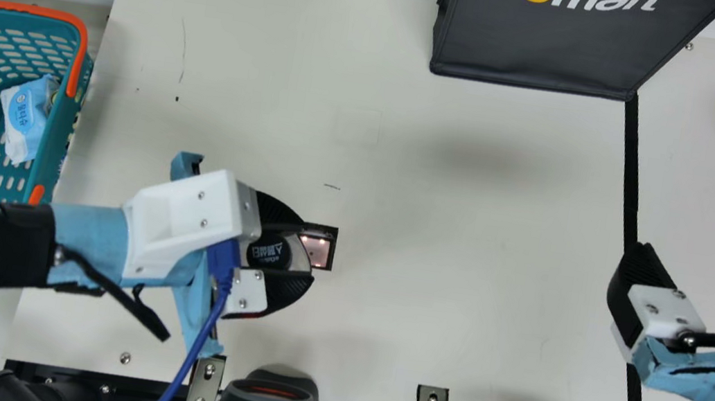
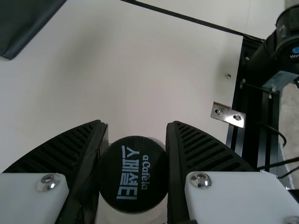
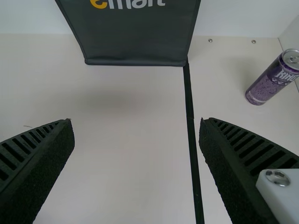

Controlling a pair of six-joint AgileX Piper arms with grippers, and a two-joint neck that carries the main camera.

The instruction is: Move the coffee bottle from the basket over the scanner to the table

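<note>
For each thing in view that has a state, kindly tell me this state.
Coffee bottle: capped, gripped
Left end effector: closed on the bottle
Right end effector: open, empty
Teal shopping basket: holding a blue packet
Purple drink can: upright
Black scanner: green ring lit

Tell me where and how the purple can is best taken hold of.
Around the middle of its side wall, one finger on either flank, looks best. The purple can stands upright with its lid up, and its round, straight body should suit a level grip. I'd come in low from the near side, where the right gripper hovers with its fingers apart.
</note>
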